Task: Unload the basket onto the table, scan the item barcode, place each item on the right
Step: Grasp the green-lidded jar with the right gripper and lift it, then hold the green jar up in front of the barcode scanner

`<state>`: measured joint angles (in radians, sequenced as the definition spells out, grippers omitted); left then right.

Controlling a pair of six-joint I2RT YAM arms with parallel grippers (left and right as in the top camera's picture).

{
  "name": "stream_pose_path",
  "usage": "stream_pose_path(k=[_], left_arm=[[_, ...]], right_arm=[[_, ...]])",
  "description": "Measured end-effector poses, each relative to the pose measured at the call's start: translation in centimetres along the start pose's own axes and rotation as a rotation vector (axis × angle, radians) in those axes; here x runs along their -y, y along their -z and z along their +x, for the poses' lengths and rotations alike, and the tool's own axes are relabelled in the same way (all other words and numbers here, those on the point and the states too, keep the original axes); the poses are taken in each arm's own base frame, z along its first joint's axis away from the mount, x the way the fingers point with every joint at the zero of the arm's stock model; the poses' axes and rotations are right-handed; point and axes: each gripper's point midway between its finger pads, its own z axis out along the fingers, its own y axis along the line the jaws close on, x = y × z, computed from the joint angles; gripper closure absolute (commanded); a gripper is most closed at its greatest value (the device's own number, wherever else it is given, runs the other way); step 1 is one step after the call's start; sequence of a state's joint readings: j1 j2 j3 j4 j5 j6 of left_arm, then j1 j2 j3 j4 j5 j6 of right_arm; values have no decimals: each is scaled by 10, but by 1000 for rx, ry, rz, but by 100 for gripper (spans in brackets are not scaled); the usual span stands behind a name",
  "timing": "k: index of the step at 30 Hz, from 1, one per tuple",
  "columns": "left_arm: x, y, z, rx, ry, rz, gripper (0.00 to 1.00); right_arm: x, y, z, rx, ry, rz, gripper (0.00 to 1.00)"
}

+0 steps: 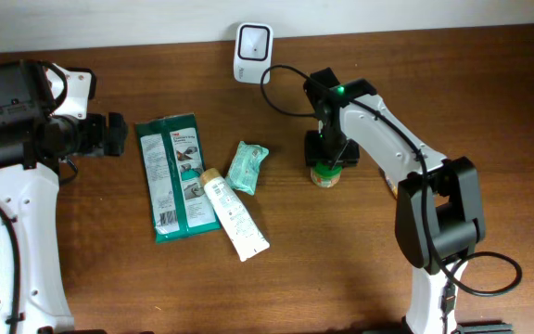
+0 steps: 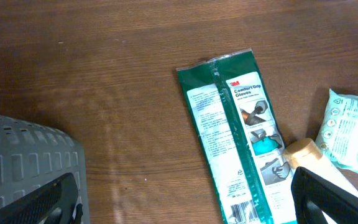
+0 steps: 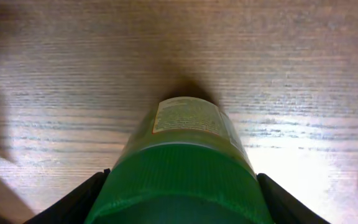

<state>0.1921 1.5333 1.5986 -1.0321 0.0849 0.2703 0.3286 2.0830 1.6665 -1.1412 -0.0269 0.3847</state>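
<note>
A jar with a green cap (image 1: 325, 173) stands upright on the table, right of centre. My right gripper (image 1: 328, 153) comes down over it, and in the right wrist view its fingers (image 3: 82, 199) are at both sides of the cap (image 3: 185, 180). The white scanner (image 1: 252, 42) stands at the back edge. My left gripper (image 1: 109, 134) hangs open at the left, holding nothing, near the green glove packet (image 2: 235, 137). A barcode (image 2: 242, 211) shows on that packet's near end.
A cream tube (image 1: 235, 215) lies across the glove packet (image 1: 172, 176), and a teal wipes pack (image 1: 247, 167) lies beside it. A grey slotted basket (image 2: 17, 162) sits at the left in the left wrist view.
</note>
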Motion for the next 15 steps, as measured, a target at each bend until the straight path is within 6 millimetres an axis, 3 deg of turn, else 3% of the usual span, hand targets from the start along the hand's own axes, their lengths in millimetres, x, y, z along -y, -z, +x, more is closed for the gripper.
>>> stream_pose_path(k=[5,9,15], left_arm=[[0,0,0,0,0,0,1],[0,0,0,0,0,0,1],[0,0,0,0,0,0,1]], right_arm=[[-1,6,-2,3,-1,-1,21],[-7,22,-16,55,5,-22,21],[-5,22,-12,39,6,-14,25]])
